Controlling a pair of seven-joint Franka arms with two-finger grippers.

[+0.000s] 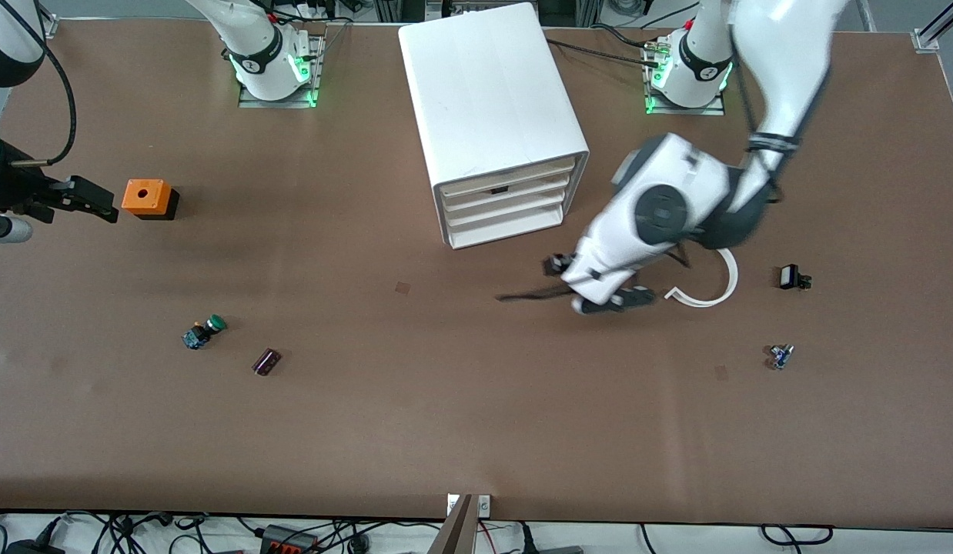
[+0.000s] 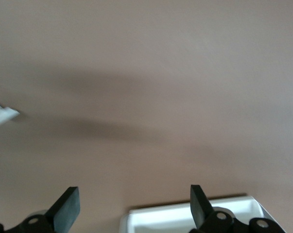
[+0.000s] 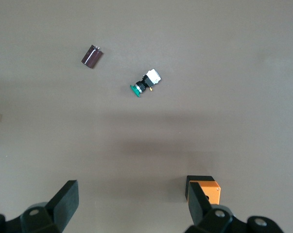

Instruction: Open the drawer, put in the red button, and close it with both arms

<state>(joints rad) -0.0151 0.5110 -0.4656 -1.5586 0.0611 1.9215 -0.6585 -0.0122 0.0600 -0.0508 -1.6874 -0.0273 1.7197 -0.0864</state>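
Observation:
The white cabinet [image 1: 492, 108] stands at the table's middle near the arms' bases. Its stacked drawers [image 1: 507, 204] are all pushed in, fronts facing the front camera. My left gripper [image 1: 592, 288] moves well above the table in front of the cabinet, toward the left arm's end. Its fingers [image 2: 71, 204] stand wide apart with nothing between them, and a white cabinet corner [image 2: 195, 218] shows by them. My right gripper [image 1: 99, 201] is open and empty beside the orange box [image 1: 147, 198]. The red button is out of view.
A green-capped switch [image 1: 205, 332] and a purple cylinder [image 1: 266, 362] lie nearer the front camera at the right arm's end. A curved white strip [image 1: 707, 291], a black-and-white part [image 1: 792, 277] and a small blue part [image 1: 780, 355] lie at the left arm's end.

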